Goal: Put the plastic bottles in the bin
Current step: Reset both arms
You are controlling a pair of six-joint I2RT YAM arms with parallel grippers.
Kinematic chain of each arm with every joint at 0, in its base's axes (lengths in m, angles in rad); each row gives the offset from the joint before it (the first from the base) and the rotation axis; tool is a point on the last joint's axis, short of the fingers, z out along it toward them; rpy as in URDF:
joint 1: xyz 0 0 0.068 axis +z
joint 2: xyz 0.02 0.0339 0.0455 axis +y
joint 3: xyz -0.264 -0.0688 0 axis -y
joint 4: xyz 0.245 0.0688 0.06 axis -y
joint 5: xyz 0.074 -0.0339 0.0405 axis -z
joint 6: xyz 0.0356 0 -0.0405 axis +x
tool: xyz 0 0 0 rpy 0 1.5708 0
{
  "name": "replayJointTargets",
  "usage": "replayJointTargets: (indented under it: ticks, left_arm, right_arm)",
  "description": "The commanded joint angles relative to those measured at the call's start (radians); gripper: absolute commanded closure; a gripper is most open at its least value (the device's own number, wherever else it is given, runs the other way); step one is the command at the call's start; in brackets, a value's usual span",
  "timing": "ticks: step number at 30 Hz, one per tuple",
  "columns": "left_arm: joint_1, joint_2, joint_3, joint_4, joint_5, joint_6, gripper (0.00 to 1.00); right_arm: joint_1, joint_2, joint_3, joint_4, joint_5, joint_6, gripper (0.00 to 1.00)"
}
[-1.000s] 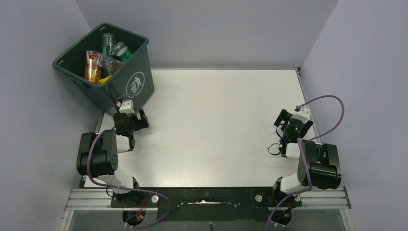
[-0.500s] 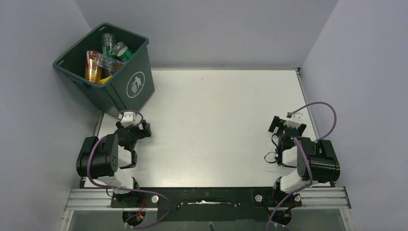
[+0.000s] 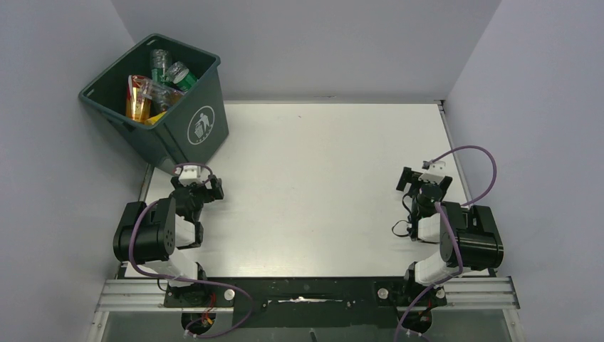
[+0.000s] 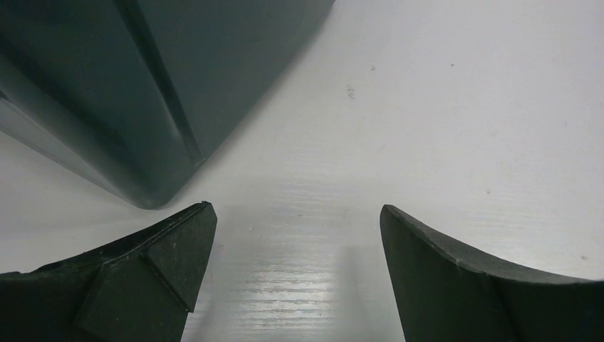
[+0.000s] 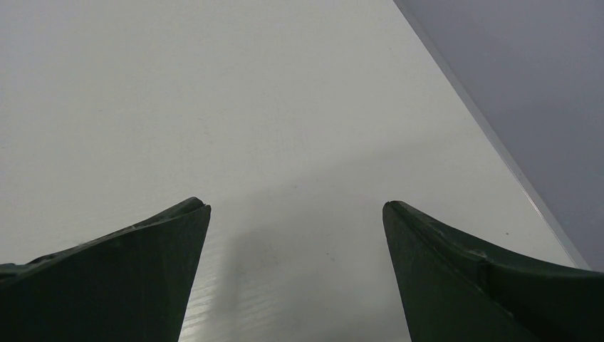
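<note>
The dark green bin (image 3: 186, 135) stands at the table's far left corner with a white logo on its side. Several plastic bottles (image 3: 155, 89) lie inside it, clear, green-labelled and orange. My left gripper (image 3: 202, 189) hovers low just in front of the bin, open and empty; the left wrist view shows the bin's lower corner (image 4: 149, 107) beyond the left gripper (image 4: 298, 221). My right gripper (image 3: 425, 180) sits near the table's right side, open with nothing between its fingers, and the right gripper (image 5: 296, 214) shows only bare tabletop ahead.
Grey walls close in the white table (image 3: 320, 178) on three sides; the right wall's foot (image 5: 491, 135) runs close to the right gripper. Both arm bases sit on the black rail (image 3: 306, 292) at the near edge.
Both arms have moved only slightly. The left gripper moved slightly nearer and turned; the right gripper moved slightly left. Both stay open.
</note>
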Motion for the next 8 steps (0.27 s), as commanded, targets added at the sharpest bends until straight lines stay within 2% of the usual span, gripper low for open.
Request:
replayJointTargets:
  ticks: [1, 8]
  left_arm:
    - [-0.006, -0.001, 0.024, 0.086, -0.016, 0.013, 0.14]
    - [-0.007, -0.001, 0.024, 0.085, -0.016, 0.014, 0.14]
  right_arm:
    - [0.005, 0.0, 0.025, 0.068, -0.002, -0.017, 0.02]
    - [0.006, -0.001, 0.024, 0.07, -0.002, -0.019, 0.02]
